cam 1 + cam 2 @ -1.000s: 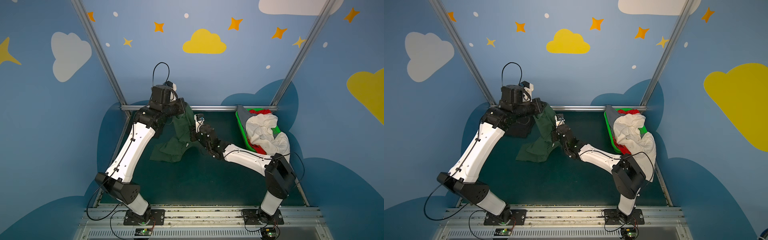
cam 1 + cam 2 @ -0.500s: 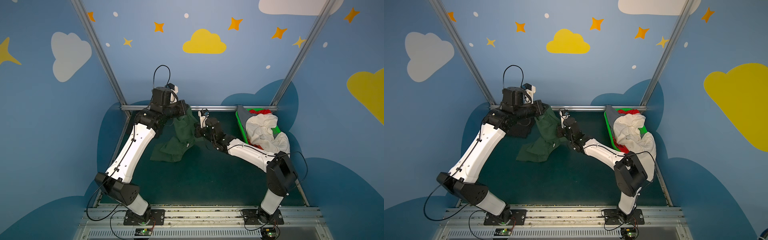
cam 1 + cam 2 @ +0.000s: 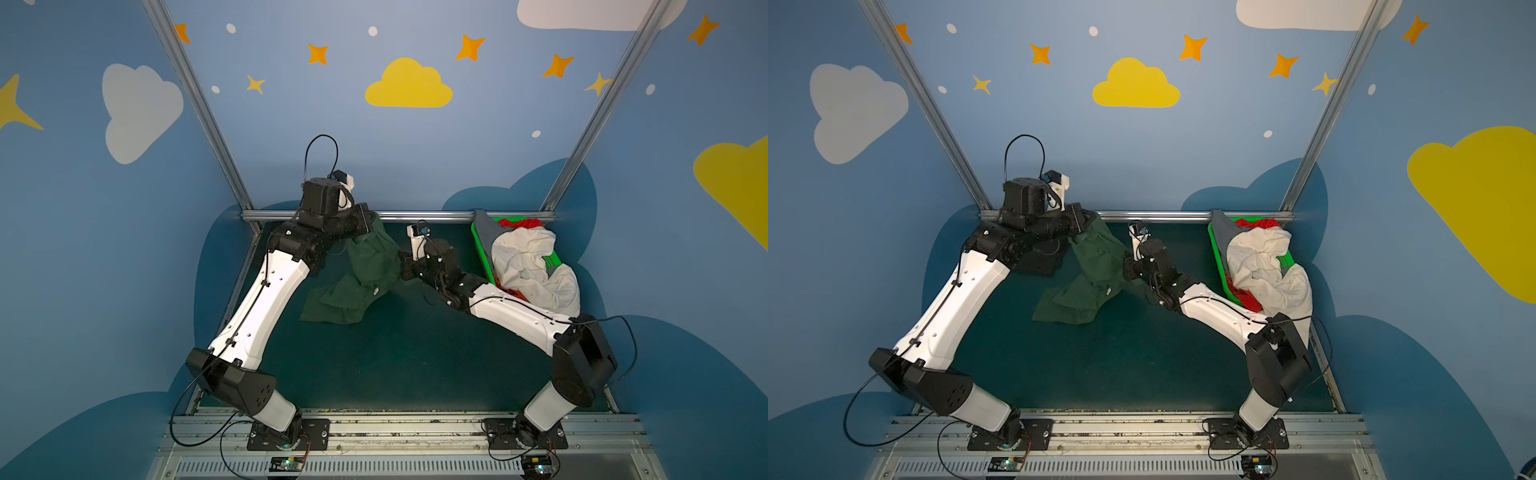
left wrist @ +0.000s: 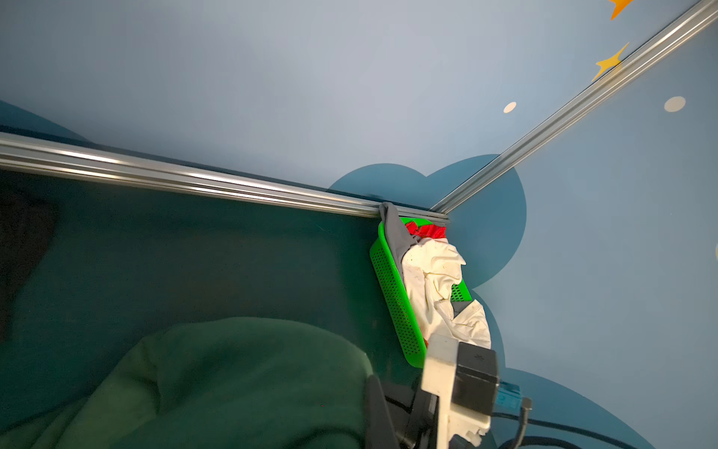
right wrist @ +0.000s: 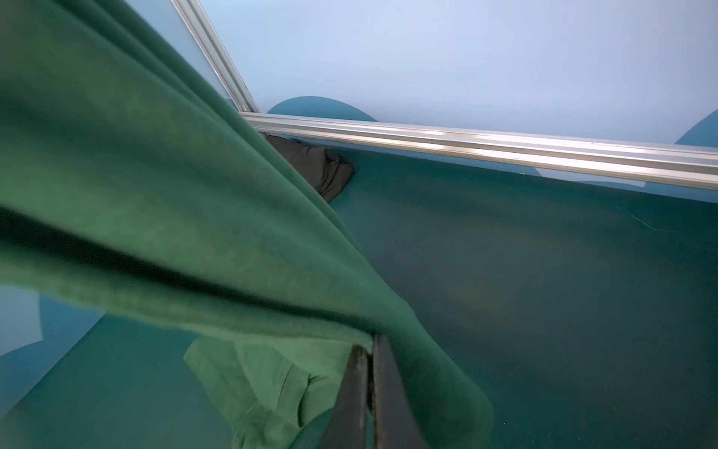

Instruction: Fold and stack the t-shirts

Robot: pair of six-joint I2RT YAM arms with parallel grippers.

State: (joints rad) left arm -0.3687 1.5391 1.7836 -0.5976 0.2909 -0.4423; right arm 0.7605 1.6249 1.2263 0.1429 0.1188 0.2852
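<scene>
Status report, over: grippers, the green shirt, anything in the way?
Left gripper shut on dark green t-shirt, top lifted. Right gripper shut on its side edge. Lower half bunched on table. Nothing blocking; black t-shirt behind, basket far right.

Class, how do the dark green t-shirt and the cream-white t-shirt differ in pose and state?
The dark green t-shirt hangs from the left gripper and right gripper, trailing onto the table; the cream-white t-shirt lies untouched. The dark green t-shirt is drawn out; the cream-white t-shirt is heaped in the basket. Both are unfolded.
</scene>
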